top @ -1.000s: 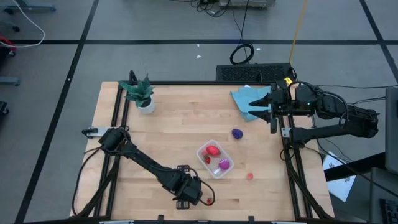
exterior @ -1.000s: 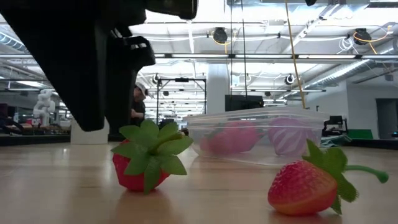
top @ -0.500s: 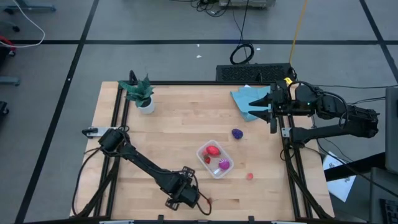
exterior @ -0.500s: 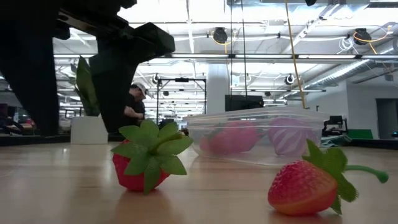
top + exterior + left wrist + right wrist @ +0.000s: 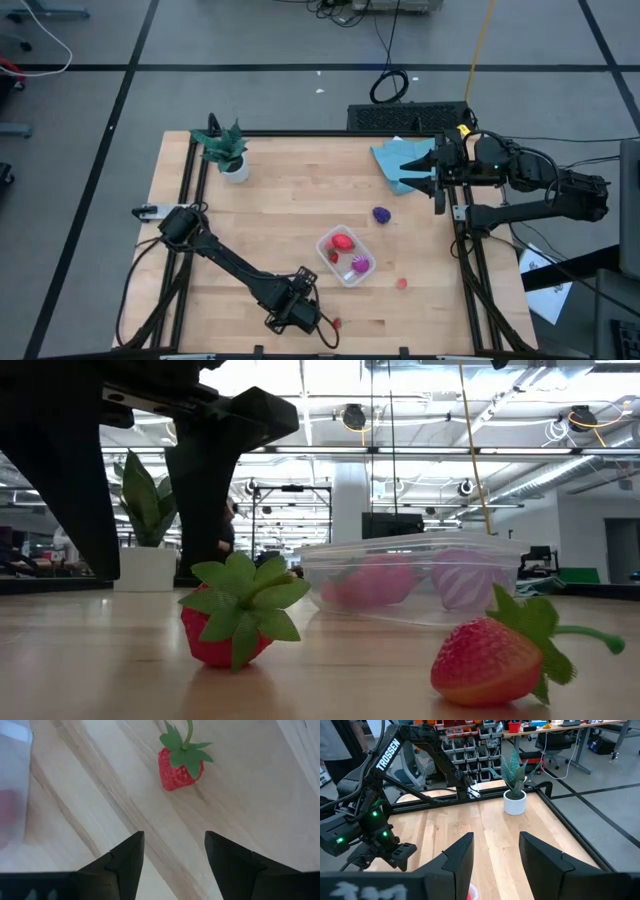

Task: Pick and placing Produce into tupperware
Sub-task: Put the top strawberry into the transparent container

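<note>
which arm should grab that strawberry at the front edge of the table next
The left. Its open left gripper is right by the strawberry at the table's front edge. The right gripper waits far off, over the blue cloth.

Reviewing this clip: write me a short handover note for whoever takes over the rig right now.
Left gripper: open, empty, near the table's front edge, a strawberry just ahead of its fingers.
Right gripper: open, empty, waiting over the blue cloth at the far right.
Tub: mid-table, holding a red piece and a striped magenta piece.
Left to place: that strawberry, a second strawberry right of the tub, and the purple fruit behind it.
</note>
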